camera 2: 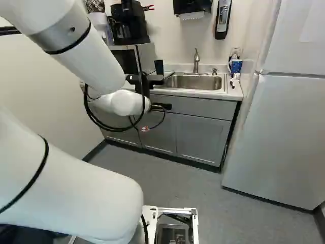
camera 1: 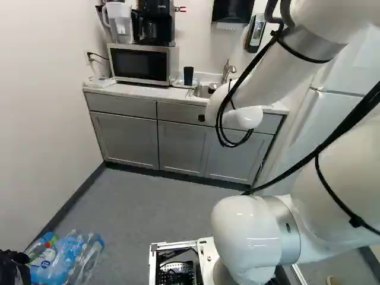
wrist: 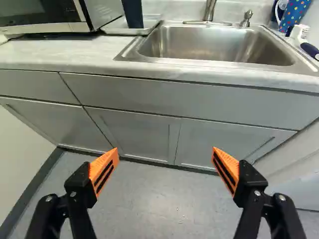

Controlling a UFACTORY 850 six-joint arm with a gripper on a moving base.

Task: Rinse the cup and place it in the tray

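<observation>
Nearest, spread wide with nothing between its orange pads [wrist: 104, 168], the end effector [wrist: 165, 152], facing the cabinets [wrist: 142, 137]. Beyond, on the counter [wrist: 65, 54], the dark tumbler [wrist: 133, 12], upright in the white tray [wrist: 151, 23], just beside the stainless-steel sink [wrist: 214, 44], with the faucet [wrist: 210, 10] at the back. By the look of it, placing done; rinsing impossible to confirm, with no running water in sight and any wetness too small to tell. If rinsed, probably nothing left but backing away; if not, a grasp, a rinse and a return to the tray. Only in the left base view, plastic bottles [camera 1: 68, 258] on the floor, but much of the sink hidden behind the arm [camera 1: 246, 237]; basin unobstructed in the right base view; finger spread plain only in the wrist view
</observation>
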